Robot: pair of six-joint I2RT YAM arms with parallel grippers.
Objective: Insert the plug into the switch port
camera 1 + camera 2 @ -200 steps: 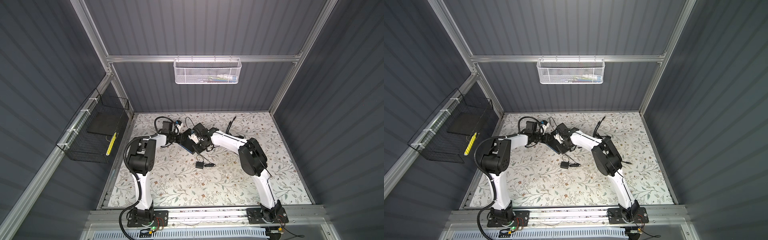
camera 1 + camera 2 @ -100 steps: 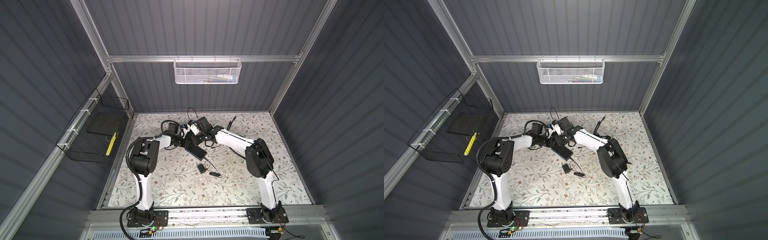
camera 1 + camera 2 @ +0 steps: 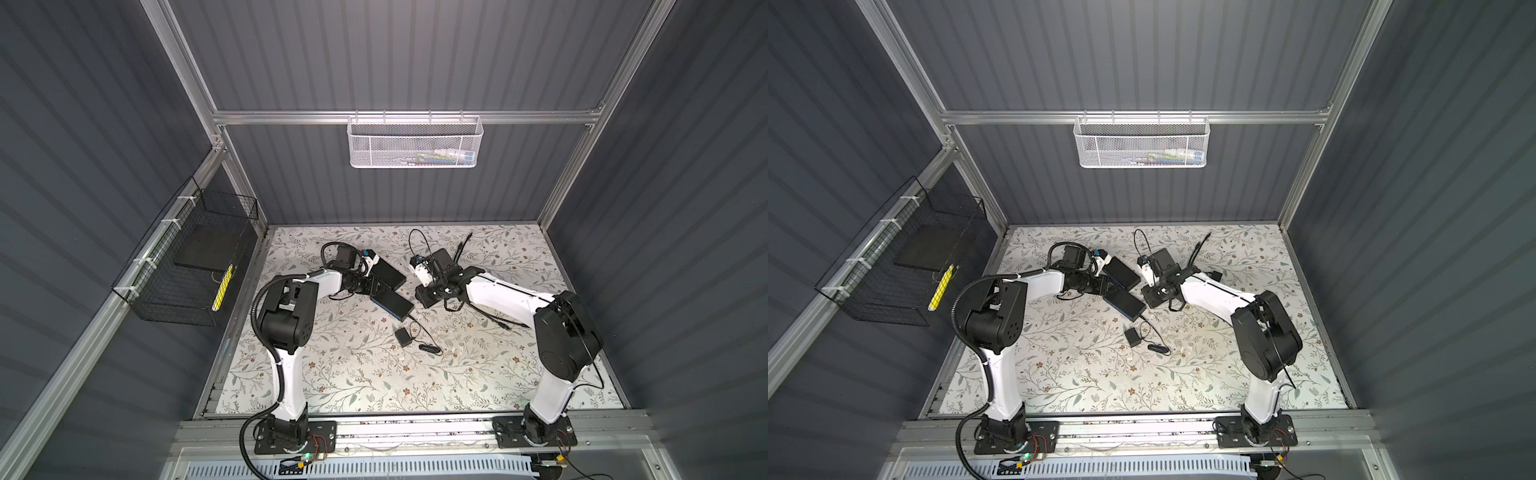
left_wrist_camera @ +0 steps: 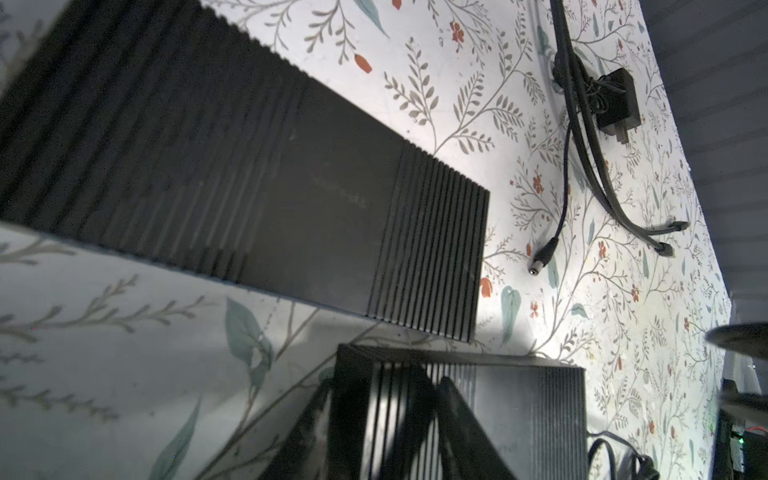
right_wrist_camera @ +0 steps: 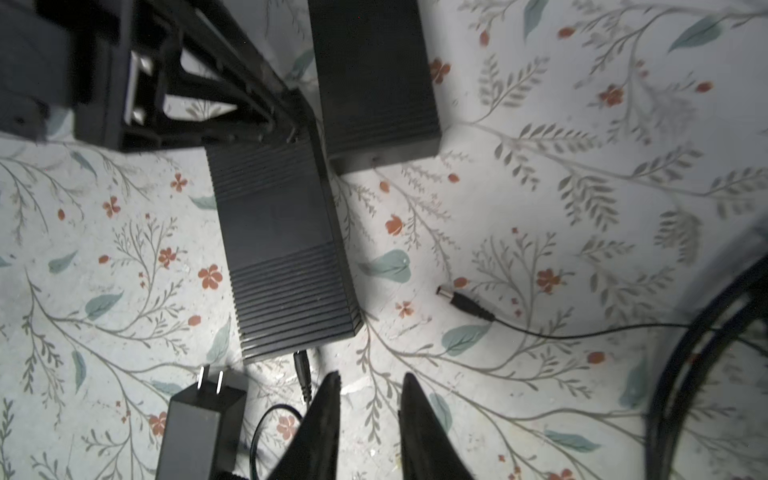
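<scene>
Two grippers: left gripper (image 5: 291,120) tight on switch box (image 5: 286,257); right gripper (image 5: 370,386) parted, empty.

I cannot see the port itself. Just ahead of my right hand (image 5: 370,384), the plug (image 5: 301,365) meets the near end of the switch (image 5: 282,249). That end face is foreshortened and dark, so I cannot tell how deep the plug sits. In both top views the joint is too small to read. The frame edge cuts off the right hand's body, leaving only its fingertips (image 5: 330,399) in view. It also cuts off the adapter (image 5: 199,432) beside them and the second box (image 5: 374,83) beyond the switch. The left hand (image 5: 291,120), at the switch's far end, is blurred and runs out of frame. In its own wrist view its fingers (image 4: 457,424) are a dark smear. The white basket (image 3: 415,143) hides its contents behind mesh.
</scene>
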